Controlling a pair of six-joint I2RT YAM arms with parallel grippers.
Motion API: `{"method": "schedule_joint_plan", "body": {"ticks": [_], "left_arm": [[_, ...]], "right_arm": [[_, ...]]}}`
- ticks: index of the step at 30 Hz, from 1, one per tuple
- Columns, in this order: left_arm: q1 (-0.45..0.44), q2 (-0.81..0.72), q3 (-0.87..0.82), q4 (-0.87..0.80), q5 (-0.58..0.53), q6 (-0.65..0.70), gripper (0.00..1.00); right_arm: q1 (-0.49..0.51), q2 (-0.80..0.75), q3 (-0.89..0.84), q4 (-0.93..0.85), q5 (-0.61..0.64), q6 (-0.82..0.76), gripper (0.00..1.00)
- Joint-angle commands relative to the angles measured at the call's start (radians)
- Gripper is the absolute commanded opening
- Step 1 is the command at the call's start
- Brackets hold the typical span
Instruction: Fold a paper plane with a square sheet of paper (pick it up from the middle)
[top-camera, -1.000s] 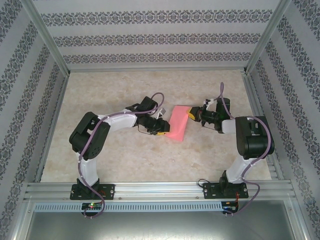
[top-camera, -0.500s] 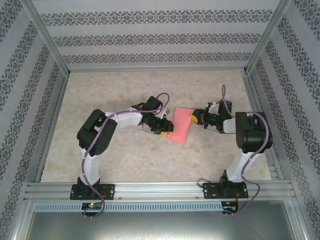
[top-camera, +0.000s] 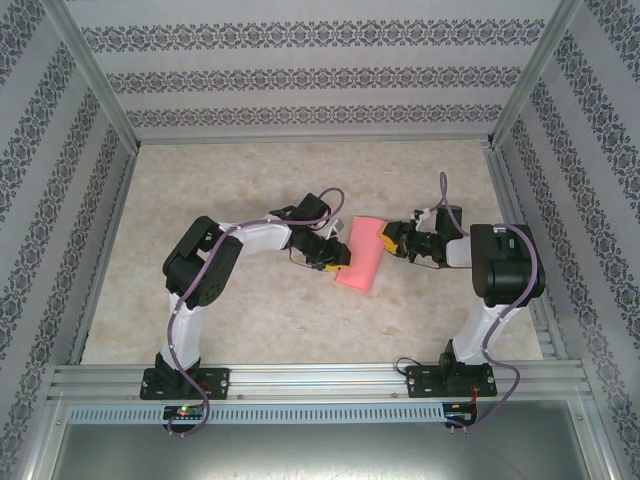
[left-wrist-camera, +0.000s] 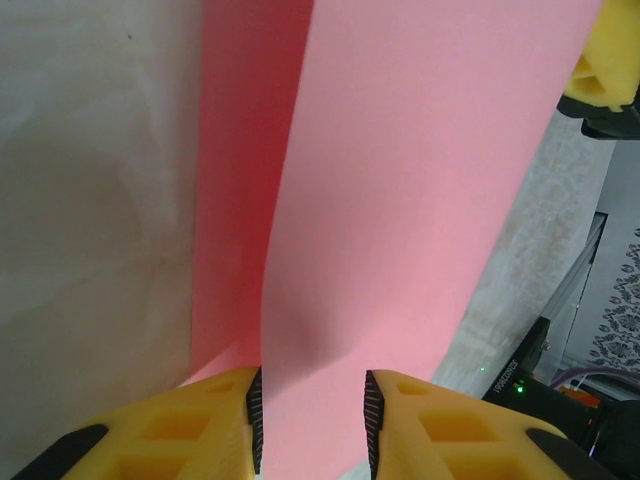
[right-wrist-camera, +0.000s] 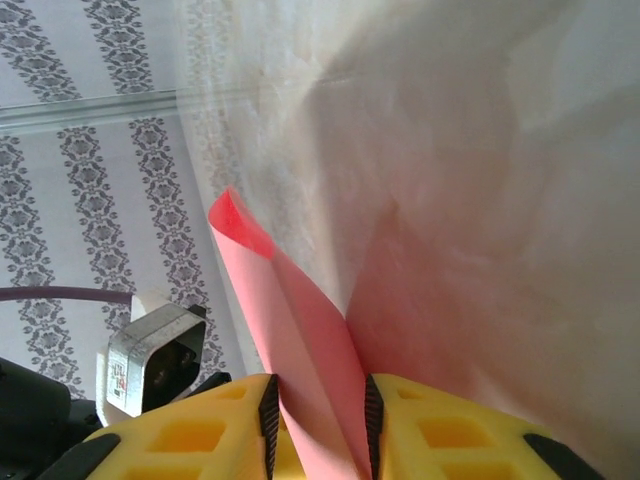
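On the pale marbled table, the left gripper meets the square sheet of pink-red paper at its 8 o'clock edge. We cannot tell whether it pinches (paper fills the gap). The sheet sits mid-table, curled over. At its 2 o'clock edge, the right gripper stands parted around a fold.

Paper between left fingers, right fingers

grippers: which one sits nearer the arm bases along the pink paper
The left gripper: it meets the square sheet of paper at its left edge, toward the near end; the right gripper is at the right edge, nearer the far end.
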Motion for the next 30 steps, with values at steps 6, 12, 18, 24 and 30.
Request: {"method": "schedule_joint_plan", "body": {"ticks": [6,12,18,24,30], "left_arm": [[-0.012,0.021,0.022,-0.014,-0.001,0.017,0.35],[-0.010,0.023,0.030,-0.001,0.006,0.003,0.36],[-0.010,0.010,0.013,-0.004,0.006,0.011,0.36],[-0.010,-0.017,-0.022,-0.012,-0.008,0.029,0.39],[-0.012,-0.038,-0.058,0.000,-0.003,0.030,0.40]], "right_arm": [[0.029,-0.064,-0.035,-0.035,0.013,-0.080,0.35],[0.062,-0.117,-0.043,-0.132,0.069,-0.162,0.38],[0.082,-0.140,-0.050,-0.178,0.118,-0.208,0.33],[0.084,-0.149,-0.033,-0.231,0.145,-0.207,0.13],[0.082,-0.118,-0.014,-0.246,0.145,-0.193,0.09]]}}
